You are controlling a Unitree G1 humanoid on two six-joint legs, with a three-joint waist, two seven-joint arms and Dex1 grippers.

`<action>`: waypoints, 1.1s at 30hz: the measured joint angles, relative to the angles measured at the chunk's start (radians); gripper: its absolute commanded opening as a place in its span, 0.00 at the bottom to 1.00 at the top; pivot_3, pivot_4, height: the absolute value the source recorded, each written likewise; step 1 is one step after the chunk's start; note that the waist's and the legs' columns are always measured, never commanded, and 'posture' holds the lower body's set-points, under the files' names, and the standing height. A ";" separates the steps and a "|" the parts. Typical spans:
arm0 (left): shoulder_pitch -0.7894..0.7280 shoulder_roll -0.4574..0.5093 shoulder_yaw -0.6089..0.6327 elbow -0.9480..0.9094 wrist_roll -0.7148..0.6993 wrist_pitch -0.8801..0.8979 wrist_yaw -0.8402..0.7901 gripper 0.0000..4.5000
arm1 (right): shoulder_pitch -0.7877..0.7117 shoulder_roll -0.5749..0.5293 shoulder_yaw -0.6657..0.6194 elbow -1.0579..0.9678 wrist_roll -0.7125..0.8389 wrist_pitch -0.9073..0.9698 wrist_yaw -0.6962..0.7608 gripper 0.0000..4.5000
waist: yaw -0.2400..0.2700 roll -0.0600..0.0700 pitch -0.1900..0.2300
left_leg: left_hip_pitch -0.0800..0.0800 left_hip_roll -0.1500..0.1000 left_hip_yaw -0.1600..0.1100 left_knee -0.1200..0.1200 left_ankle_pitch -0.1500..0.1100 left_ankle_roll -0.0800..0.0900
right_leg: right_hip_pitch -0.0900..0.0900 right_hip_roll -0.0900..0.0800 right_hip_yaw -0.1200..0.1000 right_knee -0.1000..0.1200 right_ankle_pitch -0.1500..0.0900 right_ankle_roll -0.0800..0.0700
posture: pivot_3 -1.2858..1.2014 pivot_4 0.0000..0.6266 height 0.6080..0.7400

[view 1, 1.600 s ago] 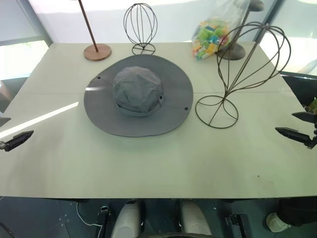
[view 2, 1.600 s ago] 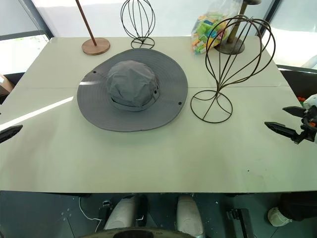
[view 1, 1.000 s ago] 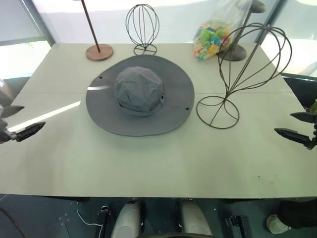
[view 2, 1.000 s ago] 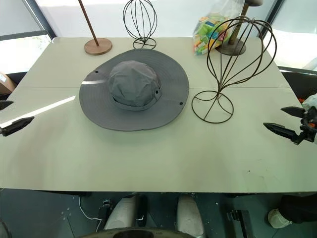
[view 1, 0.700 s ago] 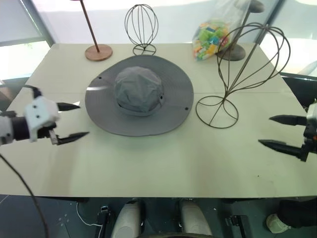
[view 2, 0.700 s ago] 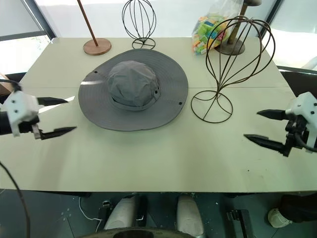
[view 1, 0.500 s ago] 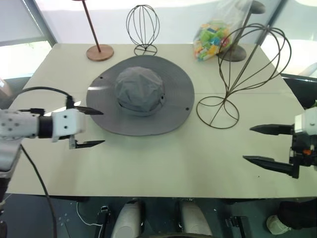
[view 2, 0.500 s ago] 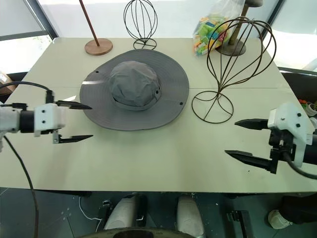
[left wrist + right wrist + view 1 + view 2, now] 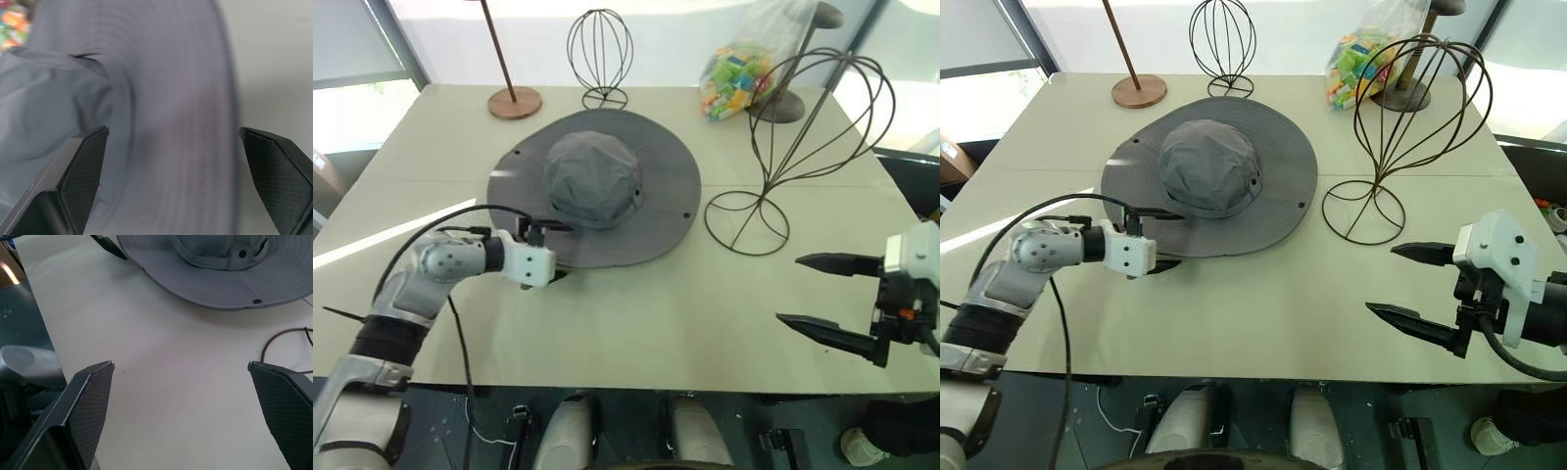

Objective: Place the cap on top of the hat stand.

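A brown pole stand [image 9: 514,98], small wire stand [image 9: 601,54] and bag of blocks [image 9: 736,76] line the table's [image 9: 636,323] far edge.

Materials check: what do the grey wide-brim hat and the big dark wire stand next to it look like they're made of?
Grey wide-brimmed sun hat: looks like soft woven fabric, matte; the crown creases, the brim shows concentric stitch rows, and small eyelets look metal. Large dark head-shaped wire stand: looks like thin bent metal wire, dark brownish finish, an open cage you can see through; any coating is unclear.

A pale cream bench [image 9: 636,333] stands before bright windows [image 9: 352,39] with dark frames. Daylight streaks across its left side. The floor [image 9: 1087,421] beneath is dark grey, with a white cable.
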 measured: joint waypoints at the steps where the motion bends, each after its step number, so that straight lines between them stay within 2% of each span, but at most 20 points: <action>1: 0.000 -0.010 -0.002 0.008 0.023 -0.001 0.035 0.99 | 0.005 0.000 -0.008 -0.005 0.006 0.004 -0.008 1.00 | 0.002 0.000 0.000 | 0.000 0.000 0.000 0.000 0.000 0.000 | 0.000 0.000 0.000 0.000 0.000 0.000 | 0.52 0.24 0.99; 6: -0.001 -0.030 -0.010 0.051 0.120 -0.012 0.166 0.99 | 0.011 0.000 -0.021 -0.022 0.054 0.023 -0.036 1.00 | 0.003 0.000 0.000 | 0.000 0.000 0.000 0.000 0.000 0.000 | 0.000 0.000 0.000 0.000 0.000 0.000 | 0.52 0.24 0.99; 13: -0.050 -0.047 -0.042 0.144 0.170 -0.019 0.256 0.99 | -0.039 -0.008 -0.042 -0.017 0.152 0.046 -0.092 1.00 | 0.004 -0.001 0.000 | 0.000 0.000 0.000 0.001 0.000 0.000 | 0.001 0.000 0.000 0.000 0.000 0.001 | 0.52 0.24 0.99; 16: -0.082 -0.062 -0.051 0.195 0.198 -0.021 0.295 0.82 | -0.055 -0.015 -0.041 -0.014 0.173 0.054 -0.108 1.00 | 0.004 -0.001 -0.001 | 0.000 0.000 0.000 0.001 0.000 0.000 | 0.001 0.000 0.000 0.000 0.001 0.001 | 0.52 0.24 0.99; 23: -0.150 -0.065 -0.079 0.294 0.215 -0.040 0.332 0.05 | -0.068 -0.039 -0.039 0.009 0.219 0.070 -0.128 1.00 | 0.004 -0.001 -0.001 | 0.000 0.000 0.000 0.001 0.000 0.000 | 0.000 0.000 0.000 0.000 0.001 0.001 | 0.52 0.24 0.99; 24: -0.159 -0.064 -0.076 0.300 0.207 -0.031 0.334 0.01 | -0.068 -0.041 -0.039 0.009 0.214 0.069 -0.131 1.00 | 0.004 -0.001 -0.001 | 0.000 0.000 0.000 0.001 0.000 0.000 | 0.000 0.000 0.000 0.000 0.001 0.001 | 0.52 0.24 0.99; 27: -0.184 -0.081 -0.046 0.294 0.135 0.059 0.294 0.01 | -0.068 -0.047 -0.037 0.012 0.170 0.056 -0.144 1.00 | 0.004 -0.001 -0.001 | 0.000 0.000 0.000 0.001 0.000 0.000 | 0.000 0.000 0.000 0.000 0.001 0.001 | 0.52 0.24 0.99; 33: -0.312 -0.170 0.058 0.145 -0.140 0.438 0.123 0.01 | -0.061 -0.048 -0.041 0.033 0.124 0.053 -0.126 1.00 | 0.005 -0.002 0.000 | -0.001 -0.001 -0.001 0.002 0.000 0.000 | 0.000 0.000 -0.001 0.000 0.001 0.001 | 0.52 0.24 0.99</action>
